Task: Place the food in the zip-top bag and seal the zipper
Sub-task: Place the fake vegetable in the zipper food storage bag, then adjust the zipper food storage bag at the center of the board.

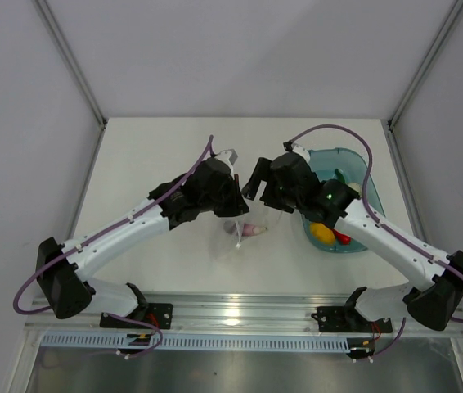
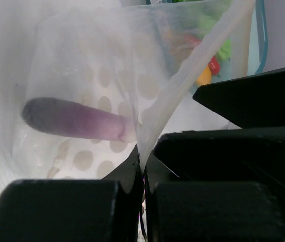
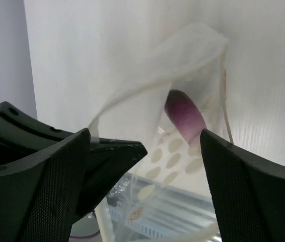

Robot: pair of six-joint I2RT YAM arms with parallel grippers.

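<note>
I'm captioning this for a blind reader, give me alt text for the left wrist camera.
The left gripper pinches the edge of a clear bag holding a purple toy vegetable; a teal tray of toys sits behind.

The left claw (image 1: 233, 182) and right claw (image 1: 258, 183) meet over the zip-top bag (image 1: 233, 239), beside the teal tray (image 1: 346, 152).

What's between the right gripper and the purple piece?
Only the clear wall of the bag; the purple piece lies inside it, as the right wrist view shows.
</note>
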